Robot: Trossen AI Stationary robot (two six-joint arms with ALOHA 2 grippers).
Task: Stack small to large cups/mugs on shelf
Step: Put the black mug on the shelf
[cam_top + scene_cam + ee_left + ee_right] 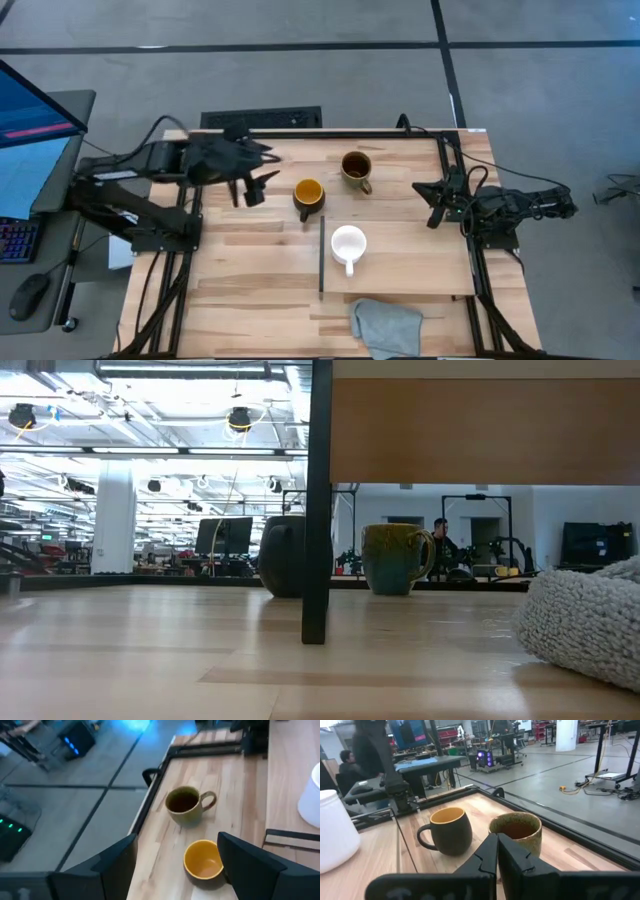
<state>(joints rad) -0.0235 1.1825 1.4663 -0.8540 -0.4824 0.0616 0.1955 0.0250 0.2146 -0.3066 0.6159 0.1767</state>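
Three mugs stand upright on their bases. The black mug with the yellow inside (308,195) (202,861) and the olive mug (356,168) (184,805) are on the table top, toward its far edge. The white mug (348,245) is on the light-wood shelf (420,260), handle toward the near edge. My left gripper (252,190) (180,870) hangs open above the table, just left of the black mug and clear of it. My right gripper (433,205) (497,855) is shut and holds nothing, at the table's right side, pointing level at the two mugs.
A grey cloth (385,325) (590,620) lies at the near edge, by the shelf's near corner. A dark strip (321,255) runs along the shelf's left short edge. In the low view a shelf leg (318,510) stands before the black mug. Bare wood lies at the near left.
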